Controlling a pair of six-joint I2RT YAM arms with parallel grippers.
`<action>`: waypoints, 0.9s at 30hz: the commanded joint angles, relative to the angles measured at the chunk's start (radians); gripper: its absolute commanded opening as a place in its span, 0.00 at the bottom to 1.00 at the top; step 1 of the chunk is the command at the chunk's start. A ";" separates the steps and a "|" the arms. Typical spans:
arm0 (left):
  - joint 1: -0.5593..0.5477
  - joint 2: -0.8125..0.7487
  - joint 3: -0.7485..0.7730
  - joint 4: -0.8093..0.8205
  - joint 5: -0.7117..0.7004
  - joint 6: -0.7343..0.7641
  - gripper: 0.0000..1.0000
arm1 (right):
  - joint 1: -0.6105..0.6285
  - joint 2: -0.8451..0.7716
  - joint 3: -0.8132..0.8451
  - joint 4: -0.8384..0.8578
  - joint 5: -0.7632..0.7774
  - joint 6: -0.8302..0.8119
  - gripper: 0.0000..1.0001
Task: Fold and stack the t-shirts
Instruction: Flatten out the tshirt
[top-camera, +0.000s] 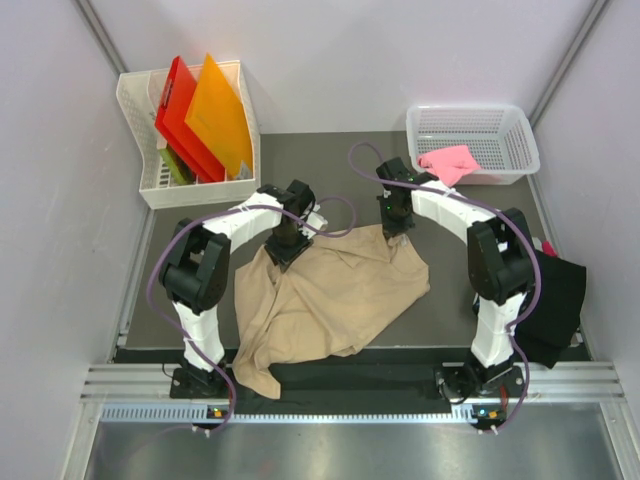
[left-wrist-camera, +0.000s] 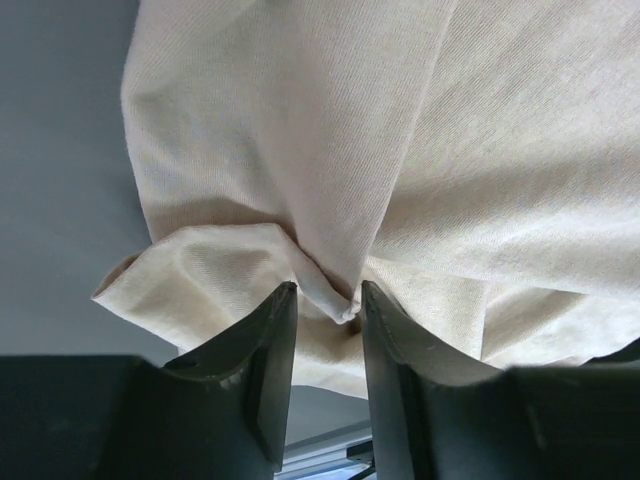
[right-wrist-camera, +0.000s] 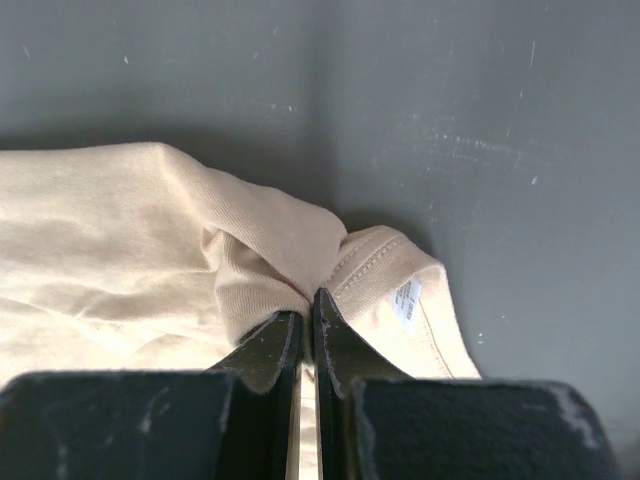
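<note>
Tan t-shirt: lies rumpled and unfolded on the bench between the two arms. Its long axis runs from far right to near left, where a corner hangs over the near edge.

Right tool: pressed together on the collar hem, just beside the white label.

Left tool: jaws parted, with a ridge of cloth standing between the tips. No firm hold is evident.

Both tools sit on the shirt's far edge, left and right of each other, and the body of the shirt lies toward the arm bases. Judgement: only the right end is held, so spreading depends on the left tool regaining that edge.

Pink t-shirt: in the basket.

Black t-shirt: at the right margin.
</note>
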 joint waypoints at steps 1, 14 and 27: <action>0.003 -0.039 0.018 0.002 0.011 -0.008 0.35 | 0.014 -0.067 -0.013 0.017 -0.002 -0.009 0.00; 0.041 -0.111 0.085 -0.056 -0.091 0.033 0.00 | 0.014 -0.125 -0.073 0.028 0.015 -0.014 0.00; 0.368 -0.327 0.107 -0.181 -0.173 0.244 0.00 | -0.018 -0.162 -0.061 0.028 0.050 -0.044 0.00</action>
